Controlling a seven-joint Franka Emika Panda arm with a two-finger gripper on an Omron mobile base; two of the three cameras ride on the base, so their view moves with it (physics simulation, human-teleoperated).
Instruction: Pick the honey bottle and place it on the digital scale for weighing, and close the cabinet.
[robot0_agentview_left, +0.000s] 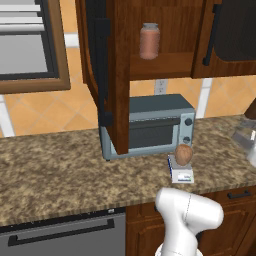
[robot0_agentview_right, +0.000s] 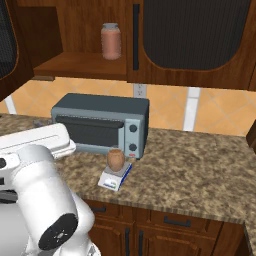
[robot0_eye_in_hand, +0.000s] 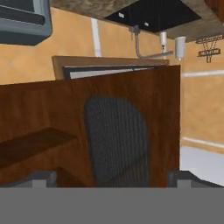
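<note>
The honey bottle stands upright on the digital scale, its long axis vertical and its narrow end up. The scale lies flat on the granite counter, white display edge toward the counter's front, just in front of the blue-grey toaster oven. No writing on either can be read. Above, the cabinet has its left door swung out over the oven's left end, and a reddish-pink jar sits on the inner shelf. In the hand view the tool faces the open door's dark glass panel close up; its fingertips stand wide apart, holding nothing.
</note>
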